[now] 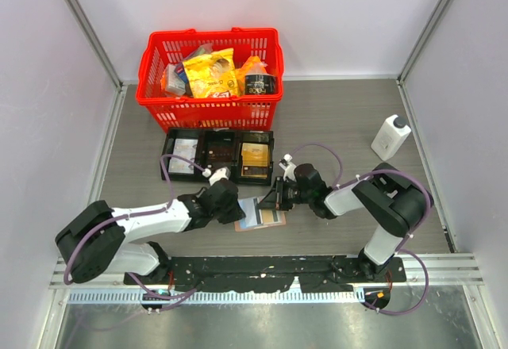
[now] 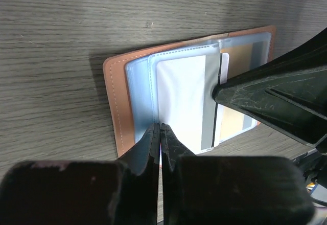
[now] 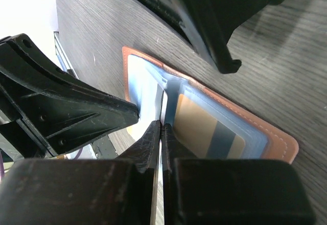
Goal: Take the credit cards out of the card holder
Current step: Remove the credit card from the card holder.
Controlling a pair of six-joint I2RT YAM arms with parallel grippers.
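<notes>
The card holder (image 1: 262, 216) lies open on the table between my grippers, tan-pink outside (image 2: 113, 97) and light blue inside. My left gripper (image 2: 161, 128) is shut, its tips pinched on the edge of a blue sleeve at the holder's left half. My right gripper (image 3: 161, 125) is shut on the edge of a white and grey credit card (image 2: 186, 99) that lies over the middle of the holder. A gold credit card with a grey stripe (image 3: 204, 129) sits in the sleeve on the other half. In the top view the left gripper (image 1: 238, 211) and right gripper (image 1: 275, 199) meet over the holder.
A black three-compartment tray (image 1: 219, 138) stands just behind the holder, with a gold card (image 1: 255, 159) and a pale card (image 1: 184, 166) in it. A red basket (image 1: 210, 107) of packets stands behind it. A white bottle (image 1: 390, 136) stands at the right.
</notes>
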